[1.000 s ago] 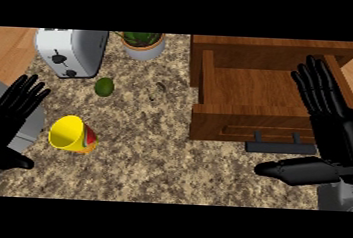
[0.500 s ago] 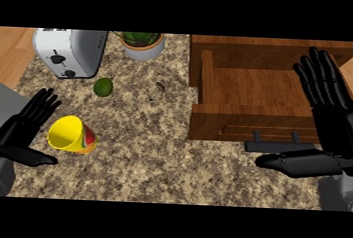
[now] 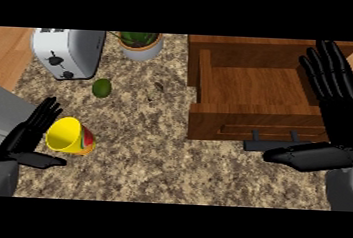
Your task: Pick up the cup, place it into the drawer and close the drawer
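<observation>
Basically the granite counter [image 3: 163,155] carries everything. Biggest item is the wooden drawer [image 3: 251,89], pulled fully open with its black handle [image 3: 274,141] facing the robot, so the tray is ready to receive the cup. Right hand [image 3: 334,118] shows at the view's right, fingers straight and released, holding nothing; fingertips lie over the drawer's right wall, thumb sits just past the handle. Likely parked there for the closing push later, a judgement only.

Toaster [image 3: 64,51] sits well beyond the left fingertips, potted plant [image 3: 141,43] further out, not task items.

Left hand [image 3: 32,139] is at the lower left, fingers straight and relaxed, not yet curled, thumb spread below. Yellow cup [image 3: 69,135] stands upright, mouth up, right beside the fingers and above the thumb; contact cannot be told. Hand looks set to wrap it, grasp step pending.

Green avocado [image 3: 101,87] rests beyond the cup, apart from the fingertips.
</observation>
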Controlling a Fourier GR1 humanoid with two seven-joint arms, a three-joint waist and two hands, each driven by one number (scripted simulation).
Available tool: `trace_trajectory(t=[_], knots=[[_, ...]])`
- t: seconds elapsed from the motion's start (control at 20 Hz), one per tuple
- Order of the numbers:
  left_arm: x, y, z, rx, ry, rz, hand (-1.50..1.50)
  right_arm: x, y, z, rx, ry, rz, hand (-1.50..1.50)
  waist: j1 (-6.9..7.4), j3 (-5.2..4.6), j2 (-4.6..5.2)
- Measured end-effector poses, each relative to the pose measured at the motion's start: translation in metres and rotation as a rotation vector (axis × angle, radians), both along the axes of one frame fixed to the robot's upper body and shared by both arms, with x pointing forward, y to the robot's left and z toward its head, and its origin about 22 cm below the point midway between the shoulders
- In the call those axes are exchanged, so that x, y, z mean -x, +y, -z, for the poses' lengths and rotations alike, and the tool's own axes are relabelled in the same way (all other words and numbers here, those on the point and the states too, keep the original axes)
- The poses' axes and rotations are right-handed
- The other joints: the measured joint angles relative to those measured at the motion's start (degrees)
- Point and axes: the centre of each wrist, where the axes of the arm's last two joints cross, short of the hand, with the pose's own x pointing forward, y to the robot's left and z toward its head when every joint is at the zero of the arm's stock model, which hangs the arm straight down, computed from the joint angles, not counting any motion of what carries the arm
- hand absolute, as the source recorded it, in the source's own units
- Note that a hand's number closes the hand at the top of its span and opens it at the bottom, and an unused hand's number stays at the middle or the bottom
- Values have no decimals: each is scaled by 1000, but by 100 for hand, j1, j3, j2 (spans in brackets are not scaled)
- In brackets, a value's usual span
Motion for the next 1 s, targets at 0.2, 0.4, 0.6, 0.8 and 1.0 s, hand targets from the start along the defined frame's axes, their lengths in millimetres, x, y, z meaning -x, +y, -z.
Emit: trace_trajectory(t=[0.2, 0.4, 0.6, 0.8, 1.0], knots=[[11, -4, 16, -8, 16, -21, -150, -3, -4, -4, -3, -4, 1, -150, -27, -37, 30], [9, -8, 19, -7, 0, -28, -150, -1, -5, -2, -1, -1, -1, -150, -50, -51, 41], [8, -17, 25, -1, -9, -30, -150, -3, -3, -5, -1, -2, -6, -150, -74, -60, 56], [6, -22, 27, 2, -23, -24, -150, -2, -4, -4, -3, -3, -5, -150, -94, -64, 64], [2, -32, 30, 3, -34, -1, -150, -4, -9, -6, -3, -1, -13, -150, -104, -65, 68]])
